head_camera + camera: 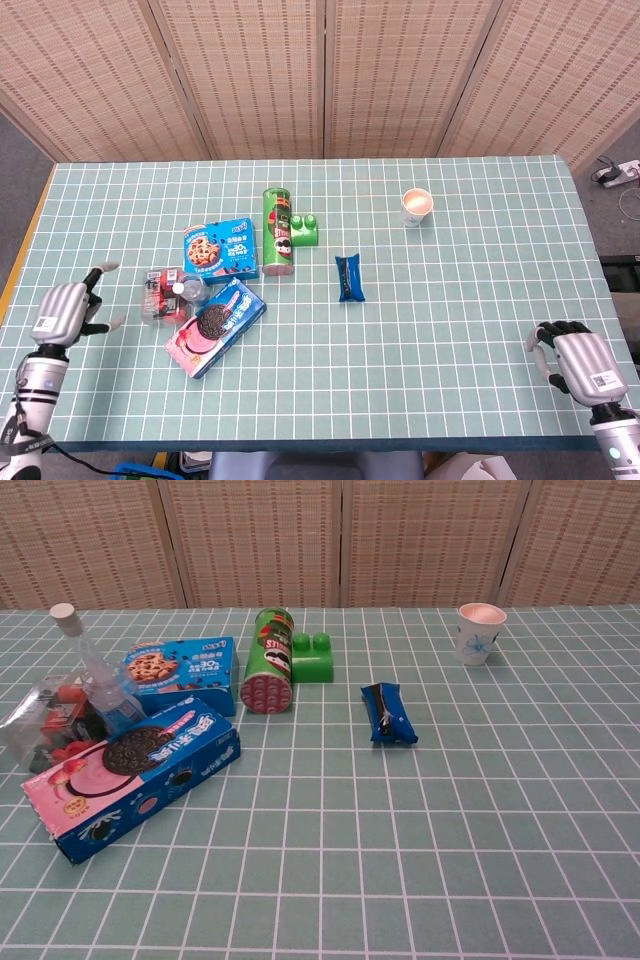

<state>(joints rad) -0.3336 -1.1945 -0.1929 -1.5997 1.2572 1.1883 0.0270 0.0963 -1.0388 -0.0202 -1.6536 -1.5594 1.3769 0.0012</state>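
My left hand (70,308) hovers over the table's left edge with its fingers spread and nothing in them. The nearest thing to it is a clear packet of red items (158,296) (45,725), a short way to its right. My right hand (575,358) sits near the front right corner, fingers curled, holding nothing and far from every object. Neither hand shows in the chest view. A clear bottle (190,291) (100,680) stands beside the packet. Beside them are a pink and blue Oreo box (215,325) (130,775) and a blue cookie box (221,250) (180,670).
A green Pringles can (278,232) (267,663) lies on its side next to a green block (305,230) (314,658). A blue snack bar (350,277) (388,713) lies mid-table. A paper cup (417,206) (480,633) stands at the back right. Wicker screens stand behind the green grid-patterned table (460,380).
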